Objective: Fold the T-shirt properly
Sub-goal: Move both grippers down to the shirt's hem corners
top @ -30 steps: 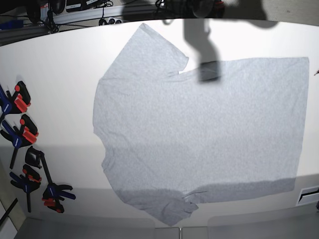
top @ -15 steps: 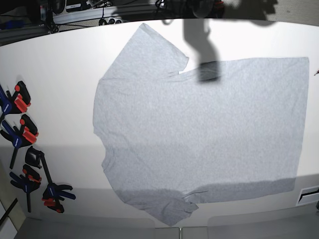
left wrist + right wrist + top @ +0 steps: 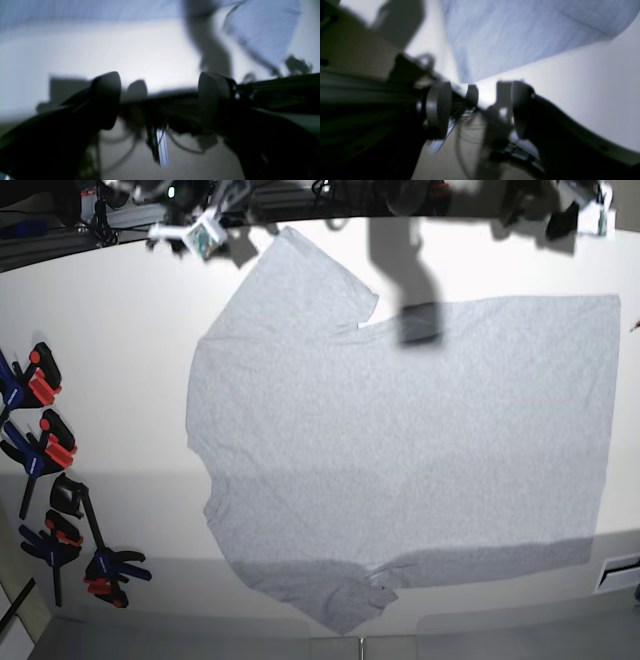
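The light grey T-shirt lies spread flat on the white table, plain side up. Its sleeves point to the far and near edges and its hem is to the right. My right gripper is at the table's far edge, just left of the far sleeve. In the right wrist view it is open and empty, with the sleeve ahead of it. My left gripper is at the far right corner, beyond the hem. In the blurred left wrist view it is open and empty.
Several blue, red and black clamps lie along the table's left edge. Cables and dark gear run behind the far edge. A shadow falls on the shirt near the far sleeve. A white label sits at the near right.
Both arms have come into the base view at the table's far edge, one at the far left of the shirt and one at the far right. The T-shirt has not moved.
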